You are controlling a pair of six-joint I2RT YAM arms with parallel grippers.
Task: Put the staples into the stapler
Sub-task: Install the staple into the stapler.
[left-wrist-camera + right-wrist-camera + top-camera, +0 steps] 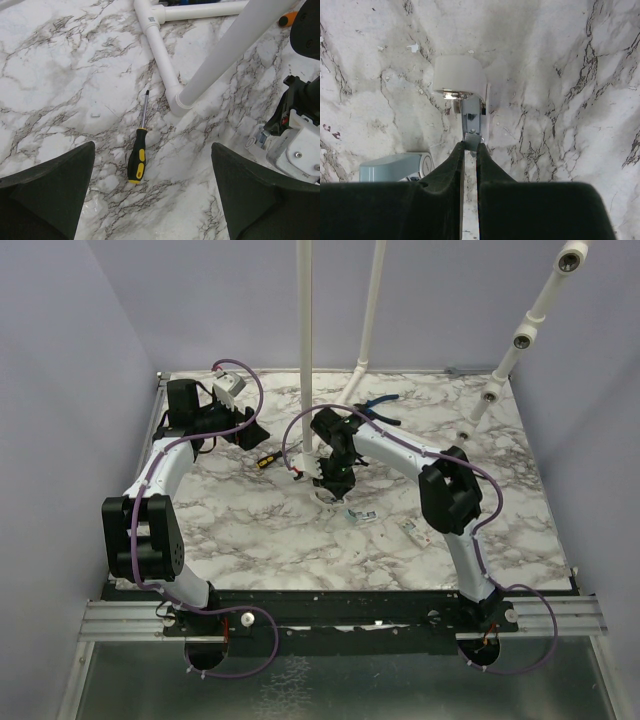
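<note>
The stapler lies opened on the marble under my right gripper (333,483). In the right wrist view its white body (395,166) sits at the centre, and a silvery metal inner rail (471,120) runs up to a pale rounded end (459,75). My right gripper (471,145) is shut on the near tip of that rail. My left gripper (153,149) hangs open and holds nothing, above the bare marble near a yellow-and-black screwdriver (137,157). In the top view the left gripper (250,434) is at the back left. I cannot make out the staples in any view.
White pipe stands (305,340) rise from the back of the table; one foot (159,50) lies close to the screwdriver (268,461). Blue-handled pliers (380,403) and an orange handle (288,19) lie at the back. Two small pale bits (362,515) lie in front of the right gripper.
</note>
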